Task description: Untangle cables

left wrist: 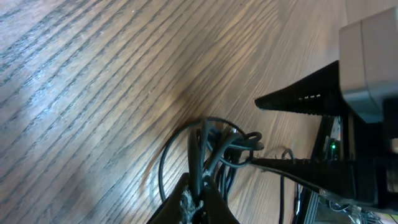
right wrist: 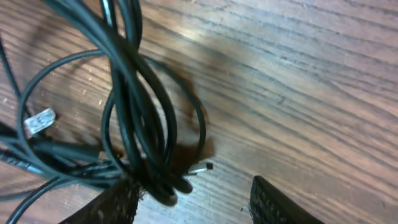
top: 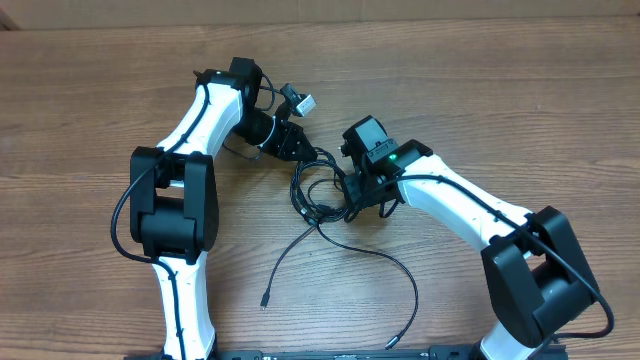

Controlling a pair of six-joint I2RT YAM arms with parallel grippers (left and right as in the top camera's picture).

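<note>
Wooden table (top: pixel 100 80), grain running left-right across the overhead frame.

Left arm (top: pixel 200 120) rose from the bottom left, bent at the upper left and angled back toward centre. Right arm (top: pixel 450 200) came in from the lower right toward centre.

Left gripper (top: pixel 290 140) sat just above centre, jaws pinched together on the cables (top: pixel 312 195); in its wrist view several strands ran straight up out of the closed fingertips.

Right gripper (top: pixel 355 195) sat just right of the tangle, jaws standing apart with bare wood between them. In its wrist view the bundle hung by the finger (right wrist: pixel 112 205) at the frame's lower left, looping against its inner edge. The other finger (right wrist: pixel 280 202) was well apart from it. No clamp seen.

Tangle lay at centre frame between the two grippers, long axis roughly top to bottom in the overhead view, top end at the left gripper.

Two loose strands trailed from its lower end:
- one ran down-left to a dark plug (top: pixel 265 300);
- one arced right, then down, ending at a second plug (top: pixel 391 344) near the bottom edge.

Right wrist view: silvery plug (right wrist: pixel 38 121) at mid-left, small plug tip (right wrist: pixel 202 167) lying on the wood just right of the bundle's lowest loop.
</note>
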